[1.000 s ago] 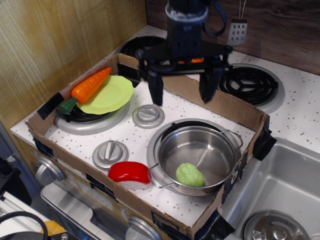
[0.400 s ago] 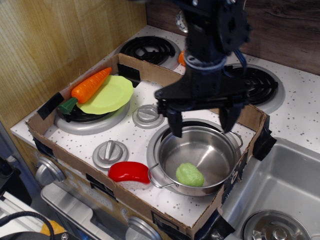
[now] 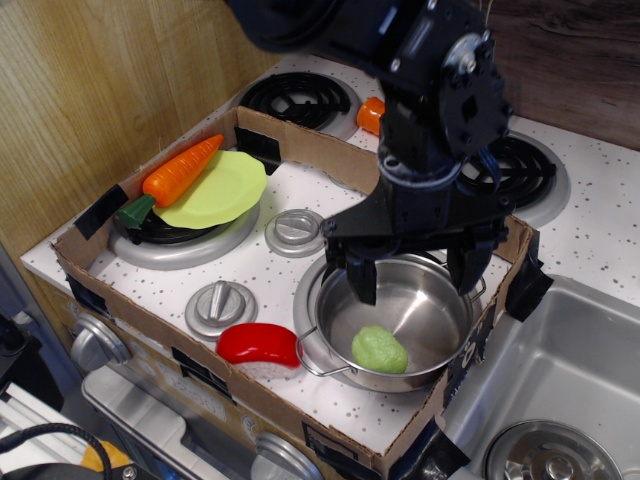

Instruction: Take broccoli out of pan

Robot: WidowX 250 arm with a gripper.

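The broccoli, a smooth pale green lump, lies on the bottom of the pan, at its front. The pan is a shiny steel pot with wire loop handles, standing in the front right of a cardboard tray. My gripper hangs over the pan with its two black fingers spread wide apart, the left fingertip inside the pan's rim, the right one at the pan's far right rim. It is open and empty, above and behind the broccoli, apart from it.
A cardboard tray surrounds the toy stove. A carrot lies on a yellow-green plate at the back left. Two silver burner caps and a red-and-white piece sit left of the pan. A sink is at the right.
My gripper has come forward and down from higher up over the tray to over the pan, its fingertips now at the rim. The broccoli and the pan have not moved.
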